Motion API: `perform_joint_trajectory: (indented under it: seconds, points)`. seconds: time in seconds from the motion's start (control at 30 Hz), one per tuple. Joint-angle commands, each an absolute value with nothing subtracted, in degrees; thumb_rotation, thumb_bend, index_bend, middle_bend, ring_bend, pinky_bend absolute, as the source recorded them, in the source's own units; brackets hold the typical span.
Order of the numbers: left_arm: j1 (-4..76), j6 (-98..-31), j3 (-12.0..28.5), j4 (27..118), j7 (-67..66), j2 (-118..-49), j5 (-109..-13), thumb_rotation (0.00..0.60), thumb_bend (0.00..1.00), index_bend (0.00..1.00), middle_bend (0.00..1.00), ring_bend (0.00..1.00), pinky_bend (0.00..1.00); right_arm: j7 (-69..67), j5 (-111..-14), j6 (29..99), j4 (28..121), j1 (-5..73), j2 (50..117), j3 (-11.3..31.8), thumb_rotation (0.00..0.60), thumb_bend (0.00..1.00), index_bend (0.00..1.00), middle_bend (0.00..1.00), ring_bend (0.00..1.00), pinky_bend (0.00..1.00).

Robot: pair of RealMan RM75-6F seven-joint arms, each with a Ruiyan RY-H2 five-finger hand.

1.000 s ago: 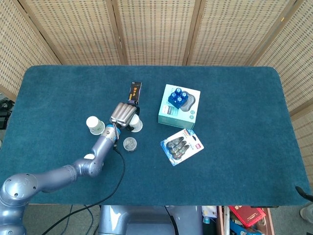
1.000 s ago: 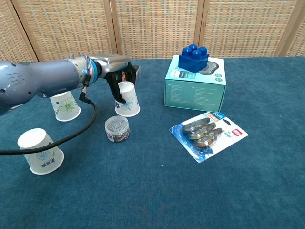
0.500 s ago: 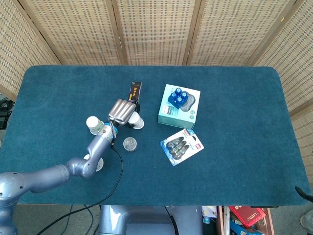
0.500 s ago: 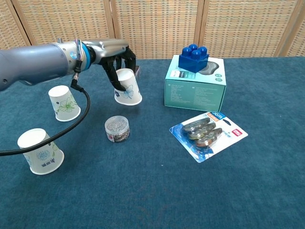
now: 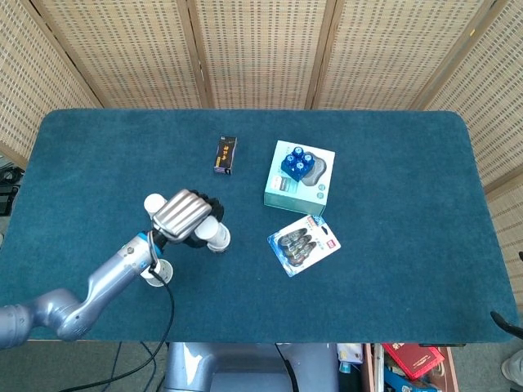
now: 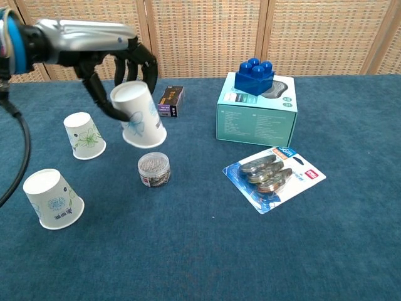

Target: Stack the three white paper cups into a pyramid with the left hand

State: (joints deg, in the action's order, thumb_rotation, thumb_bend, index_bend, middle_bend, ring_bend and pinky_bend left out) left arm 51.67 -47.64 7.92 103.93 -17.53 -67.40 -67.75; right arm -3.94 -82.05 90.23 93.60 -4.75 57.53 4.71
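The tabletop point(image 6: 351, 251) carries two upturned cups point(image 6: 84, 135) point(image 6: 52, 199) apart at the left. The left hand point(image 6: 116, 66) grips the third cup point(image 6: 138, 113) aloft, tilted, mouth down, probably to set down beside the nearer one.
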Motion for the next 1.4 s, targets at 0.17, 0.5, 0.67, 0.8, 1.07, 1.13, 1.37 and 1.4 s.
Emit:
perform_joint_trajectory:
  seconds: [0.17,0.5,0.67,0.8,1.07,1.13,1.37,1.4]
  points:
    - [48.1,-48.2,2.8,106.3,-17.6,-66.5,-71.0,0.600,0.21,0.48,0.44,0.44,0.45,-4.2,-82.6,90.9,93.8,-5.0,57.4,4.5,0.600,0.00,0.00,0.00,0.00,0.00]
    - [46.6,-48.0,0.9,102.9,-17.0,-70.1,-71.9,0.600,0.21,0.48,0.44,0.44,0.45,-5.6,-83.1,91.4,94.0,-5.4,56.7,4.4,0.600,0.00,0.00,0.00,0.00,0.00]
    - [46.4,-48.3,0.8,100.2,-18.0,-72.9,-71.6,0.600,0.21,0.48,0.44,0.44,0.45,-6.2,-83.3,91.6,94.1,-5.5,56.3,4.3,0.600,0.00,0.00,0.00,0.00,0.00]
    - [46.2,-48.1,0.2,98.2,-19.6,-74.6,-70.9,0.600,0.21,0.48,0.44,0.44,0.45,-6.4,-83.3,91.6,94.1,-5.6,56.3,4.3,0.600,0.00,0.00,0.00,0.00,0.00]
    - [45.1,-48.6,-0.3,96.8,-19.1,-75.8,-70.9,0.600,0.21,0.48,0.44,0.44,0.45,-6.5,-83.4,91.4,94.2,-5.5,56.2,4.1,0.600,0.00,0.00,0.00,0.00,0.00]
    - [44.9,-48.7,-0.4,96.8,-18.7,-75.8,-71.2,0.600,0.21,0.48,0.44,0.44,0.45,-6.5,-83.5,91.4,94.3,-5.5,56.1,4.1,0.600,0.00,0.00,0.00,0.00,0.00]
    - [43.1,-50.4,-1.6,95.3,-18.0,-75.5,-73.1,0.600,0.21,0.48,0.43,0.43,0.45,-6.9,-83.3,90.9,94.4,-5.3,56.0,4.1,0.600,0.00,0.00,0.00,0.00,0.00]
    - [42.8,-50.7,-1.7,94.9,-17.9,-75.6,-73.3,0.600,0.21,0.48,0.43,0.42,0.44,-7.0,-83.3,90.8,94.4,-5.3,55.9,4.1,0.600,0.00,0.00,0.00,0.00,0.00]
